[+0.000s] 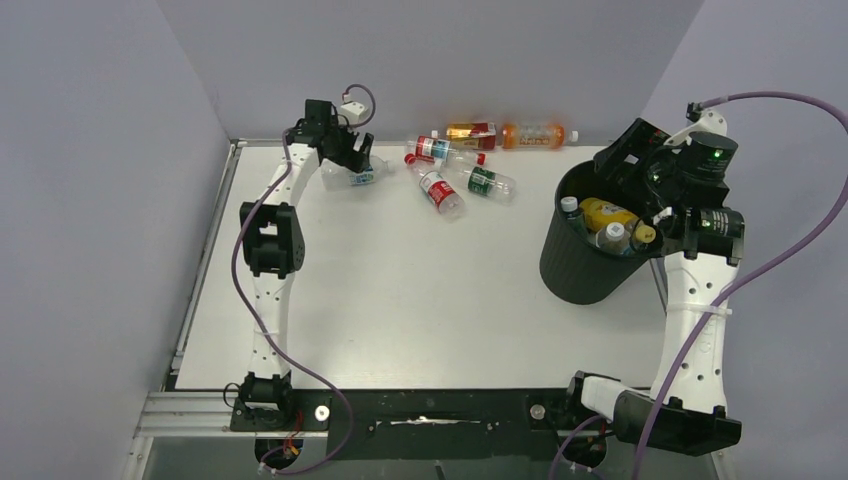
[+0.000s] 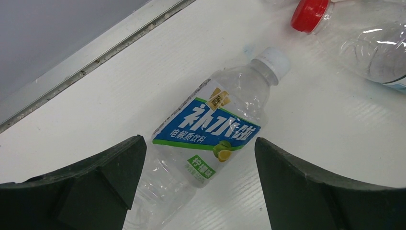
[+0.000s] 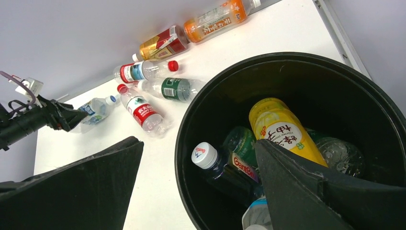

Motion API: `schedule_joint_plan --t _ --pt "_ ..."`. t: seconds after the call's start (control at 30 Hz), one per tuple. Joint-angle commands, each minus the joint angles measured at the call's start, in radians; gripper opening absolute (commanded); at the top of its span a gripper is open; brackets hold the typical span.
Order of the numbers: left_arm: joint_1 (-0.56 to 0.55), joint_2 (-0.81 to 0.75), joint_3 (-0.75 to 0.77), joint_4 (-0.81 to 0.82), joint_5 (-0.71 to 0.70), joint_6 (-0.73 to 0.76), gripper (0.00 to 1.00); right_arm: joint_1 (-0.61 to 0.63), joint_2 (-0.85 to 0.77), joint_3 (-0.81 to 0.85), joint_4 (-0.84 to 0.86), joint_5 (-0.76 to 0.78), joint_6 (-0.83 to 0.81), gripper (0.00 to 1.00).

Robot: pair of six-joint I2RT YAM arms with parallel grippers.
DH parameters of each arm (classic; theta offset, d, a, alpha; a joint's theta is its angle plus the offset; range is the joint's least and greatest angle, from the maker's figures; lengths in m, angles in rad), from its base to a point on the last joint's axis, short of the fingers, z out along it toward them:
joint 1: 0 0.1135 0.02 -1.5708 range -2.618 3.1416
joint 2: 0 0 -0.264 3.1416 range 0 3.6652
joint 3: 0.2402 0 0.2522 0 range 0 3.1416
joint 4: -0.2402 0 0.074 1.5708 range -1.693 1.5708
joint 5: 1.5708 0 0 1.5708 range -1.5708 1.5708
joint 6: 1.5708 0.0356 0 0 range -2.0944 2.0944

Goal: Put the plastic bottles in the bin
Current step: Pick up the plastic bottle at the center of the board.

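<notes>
A clear bottle with a blue label (image 2: 210, 129) lies flat on the white table at the back left. My left gripper (image 2: 198, 141) hangs open just above it, one finger on each side of its lower half. Several more bottles lie along the back: three red-labelled (image 1: 440, 190), one green-labelled (image 1: 485, 181), one orange (image 1: 535, 134). The black bin (image 1: 575, 280) stands at the right and holds a yellow bottle (image 3: 280, 127) and a dark white-capped bottle (image 3: 210, 158) among others. Over the bin's rim (image 3: 287, 57) my right gripper (image 3: 198, 143) stands open and holds nothing.
A metal rail (image 1: 215, 230) runs along the table's left and back edges, close to the left gripper. Grey walls close in behind and on both sides. A red-capped clear bottle (image 2: 364, 38) lies just beyond the blue-labelled one.
</notes>
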Motion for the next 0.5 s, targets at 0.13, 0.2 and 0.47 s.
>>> schedule_joint_plan --t 0.13,0.2,0.47 --pt "0.022 0.025 0.064 0.072 0.071 -0.002 0.84 0.042 -0.007 0.000 0.049 -0.005 0.008 0.91" --pt "0.022 0.028 0.054 0.069 0.068 -0.004 0.84 0.052 -0.006 0.000 0.048 0.001 0.009 0.91" --pt "0.018 -0.019 -0.057 0.058 0.028 -0.022 0.84 0.074 -0.017 -0.017 0.064 0.006 0.020 0.91"
